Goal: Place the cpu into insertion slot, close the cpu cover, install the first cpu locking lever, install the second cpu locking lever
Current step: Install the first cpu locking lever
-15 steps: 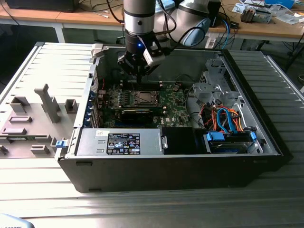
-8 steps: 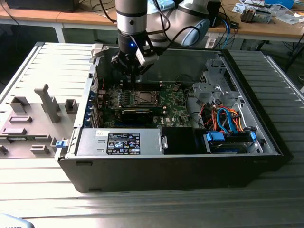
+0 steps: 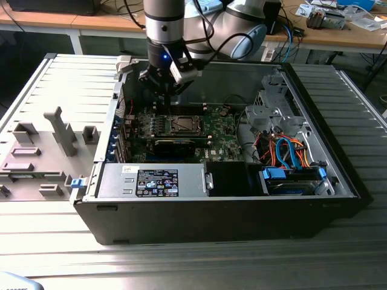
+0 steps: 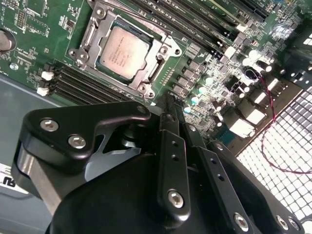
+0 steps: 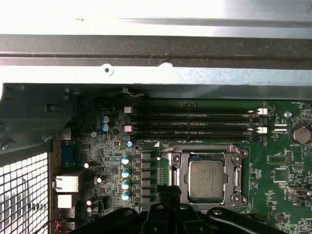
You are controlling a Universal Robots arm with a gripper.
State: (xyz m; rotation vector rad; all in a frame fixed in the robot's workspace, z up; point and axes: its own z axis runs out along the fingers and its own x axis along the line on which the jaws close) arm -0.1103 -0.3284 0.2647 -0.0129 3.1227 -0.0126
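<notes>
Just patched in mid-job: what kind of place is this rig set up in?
Probably an electronics lab or workshop bench. An open computer case lies on a slatted metal table, a grey fixture tray beside it, with cluttered wooden desks behind. The cpu sits in its socket.

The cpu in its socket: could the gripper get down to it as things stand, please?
Probably yes. The gripper hangs just beside the cpu, which sits in its socket with its top uncovered; nothing lies between them.
</notes>
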